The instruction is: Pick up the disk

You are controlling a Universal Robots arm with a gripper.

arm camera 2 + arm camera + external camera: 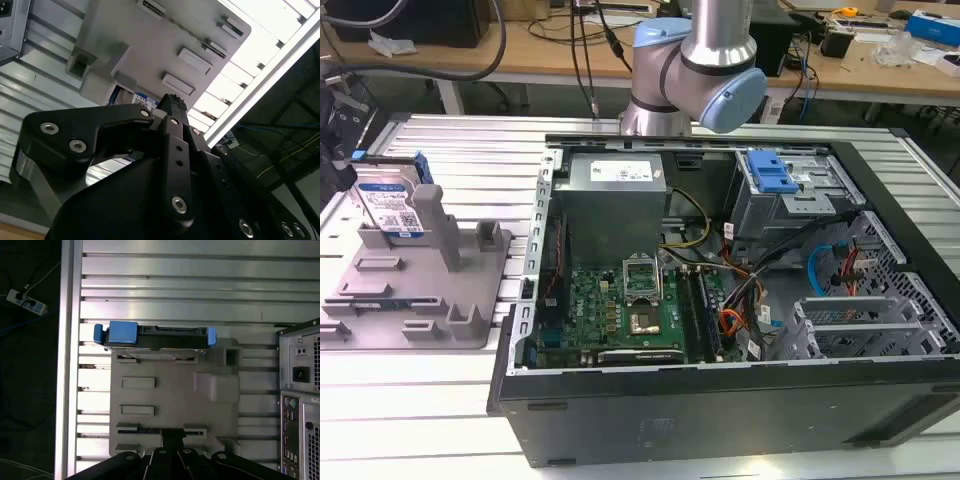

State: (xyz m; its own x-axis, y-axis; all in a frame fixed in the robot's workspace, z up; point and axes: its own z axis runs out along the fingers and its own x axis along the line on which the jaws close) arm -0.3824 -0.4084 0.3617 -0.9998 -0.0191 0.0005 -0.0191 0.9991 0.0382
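The disk, one, upright in one grey fixture; one claw closed, empty.

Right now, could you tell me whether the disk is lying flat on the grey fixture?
No, in the exterior view the disk stands upright on its edge in the grey fixture.

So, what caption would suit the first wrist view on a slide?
The disk stands on edge in the grey fixture, with the gripper apart from it.

Wooden workbenches stand behind the slatted aluminium table.
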